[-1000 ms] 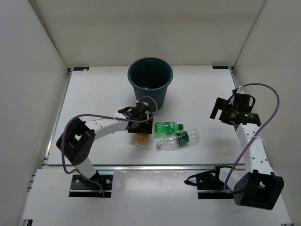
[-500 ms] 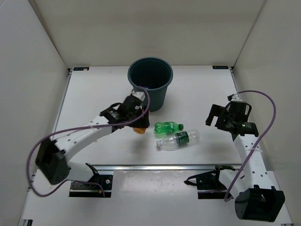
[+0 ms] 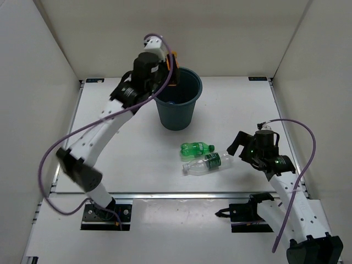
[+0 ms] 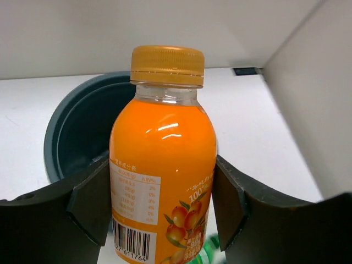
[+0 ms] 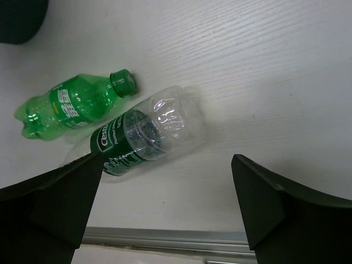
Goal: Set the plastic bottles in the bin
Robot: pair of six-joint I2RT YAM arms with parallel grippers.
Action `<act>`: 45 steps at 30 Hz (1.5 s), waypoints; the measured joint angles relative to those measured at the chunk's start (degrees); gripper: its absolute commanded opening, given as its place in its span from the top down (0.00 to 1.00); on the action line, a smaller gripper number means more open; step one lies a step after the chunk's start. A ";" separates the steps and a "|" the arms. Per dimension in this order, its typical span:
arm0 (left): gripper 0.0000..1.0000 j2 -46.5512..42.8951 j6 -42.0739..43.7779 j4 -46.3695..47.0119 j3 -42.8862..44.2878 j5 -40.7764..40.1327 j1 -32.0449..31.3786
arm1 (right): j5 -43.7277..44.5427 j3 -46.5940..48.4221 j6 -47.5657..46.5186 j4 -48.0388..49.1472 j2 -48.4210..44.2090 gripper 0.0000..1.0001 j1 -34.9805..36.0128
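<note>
White desk (image 3: 121,143), enclosed by pale walls. Orange bottle (image 4: 162,159) is pinched upright in left pincer (image 4: 159,203), raised over the rim of the bin (image 3: 177,107). Right pincer (image 3: 238,147) is spread wide beside the clear dark-green-label bottle (image 3: 208,163), which lies on the desk just beside the green bottle (image 3: 196,148).

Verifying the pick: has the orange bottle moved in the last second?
Yes. The orange bottle went from beside the green bottle up to the bin's rim, in the left fingers.

White walls (image 3: 38,71) enclose a white table (image 3: 126,148), with perhaps black brackets (image 3: 94,81) at its far corners.
</note>
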 measured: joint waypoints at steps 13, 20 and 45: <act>0.01 25.16 2.95 -10.27 18.62 -3.19 3.43 | 3.85 -0.11 10.51 -3.02 1.84 0.01 5.66; 0.02 4.74 2.27 -9.66 4.66 -4.70 4.81 | 7.87 -1.79 21.33 -1.73 4.63 0.01 10.58; 0.02 -35.87 -2.49 -19.96 -48.76 -9.81 17.05 | 12.11 -10.62 38.86 17.09 16.79 0.14 11.85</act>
